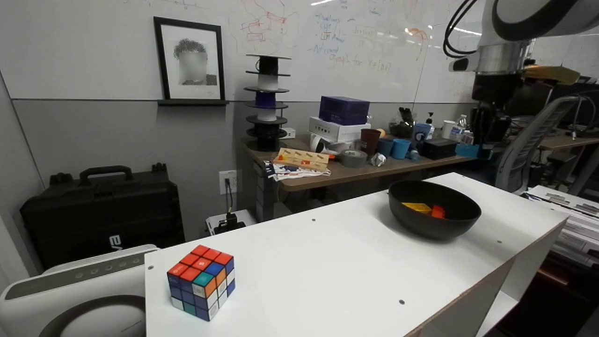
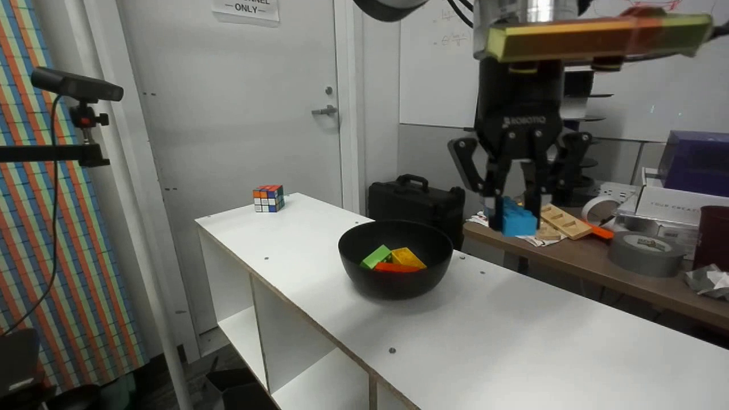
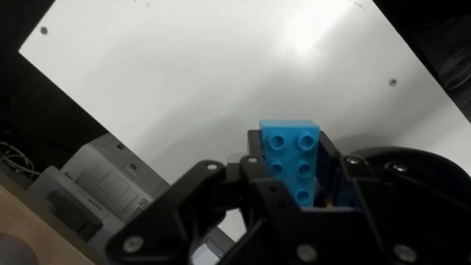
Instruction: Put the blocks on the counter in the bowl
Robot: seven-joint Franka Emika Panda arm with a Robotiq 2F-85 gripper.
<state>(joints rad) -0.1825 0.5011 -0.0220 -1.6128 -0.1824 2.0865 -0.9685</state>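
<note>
The hand (image 2: 514, 221) is clamped on a light blue studded brick (image 3: 289, 158), holding it in the air, apart from the black bowl (image 2: 393, 286). In that bowl, on the white table (image 2: 512, 330), lie a green block (image 2: 376, 256), a yellow block (image 2: 407, 258) and a red block (image 2: 396, 267), which seem to touch, though the wall partly hides them; a puzzle cube (image 2: 267, 199) stands well apart on the table.
</note>
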